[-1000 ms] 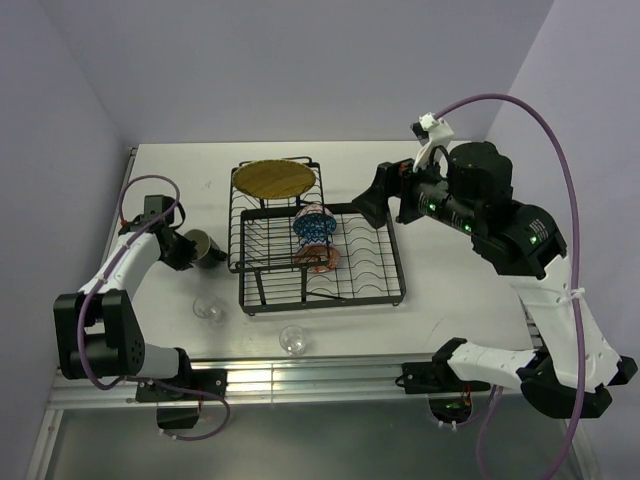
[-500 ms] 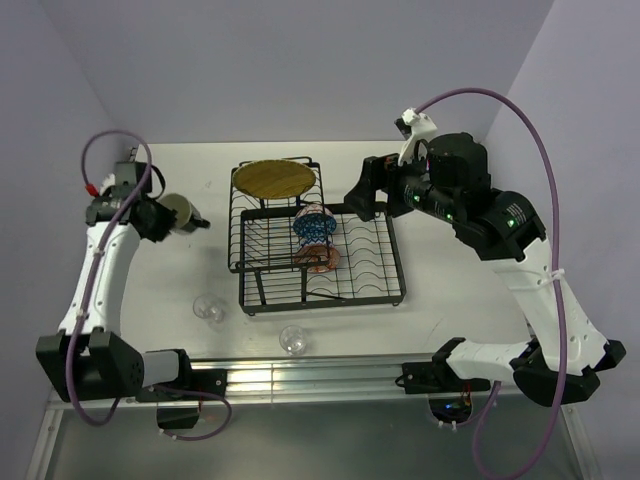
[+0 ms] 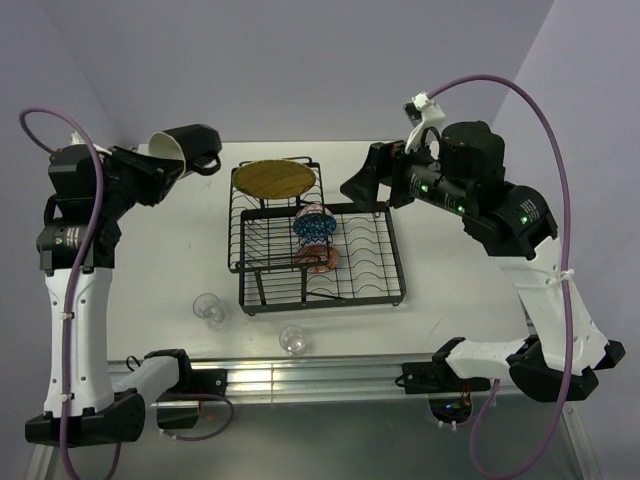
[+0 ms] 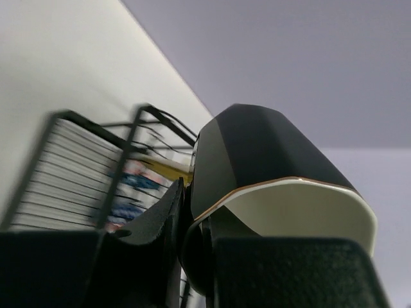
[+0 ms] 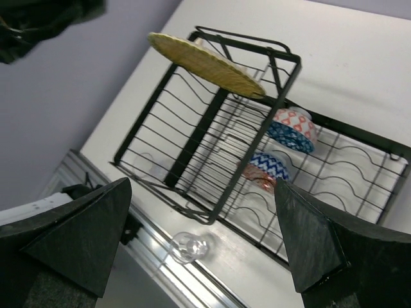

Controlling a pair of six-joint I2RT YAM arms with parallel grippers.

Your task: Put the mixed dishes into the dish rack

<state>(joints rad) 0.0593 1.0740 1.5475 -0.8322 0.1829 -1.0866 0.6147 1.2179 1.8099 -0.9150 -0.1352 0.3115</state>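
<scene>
The left gripper (image 3: pixel 156 170) is nearly closed, its 2 fingers pinching the rim of the black mug (image 3: pixel 190 146). The mug is up in the air over the far left part of the table (image 3: pixel 460 290), left of the dish rack (image 3: pixel 398 264) and well apart from it. It lies tipped on its side, cream mouth turned left toward the gripper and handle on the right. In the left wrist view the mug (image 4: pixel 270 151) fills the middle of the picture, 1 finger outside the rim and 1 inside against the cream lining (the rack behind it is blurred).

The right gripper (image 3: pixel 362 186) hangs in the air at the far right corner of the rack with its jaws spread fully wide, holding nothing. Its wrist camera looks down between the 2 fingers onto the rack (image 5: pixel 192 138).

The round yellow plate (image 3: pixel 273 179) lies flat on top of the raised far section of the rack, seen tilted from the right wrist (image 5: pixel 205 61). In the lower section the small blue patterned bowl (image 3: pixel 316 226) stands on edge in the slots, and the orange-red patterned bowl (image 3: pixel 321 259) sits just near of it, touching it; both show in the right wrist view too (blue (image 5: pixel 292 133), orange-red (image 5: pixel 258 179)).

2 clear glass cups rest on the table: 1 (image 3: pixel 208 308) to the near left of the rack, the other (image 3: pixel 292 340) by the near edge.
</scene>
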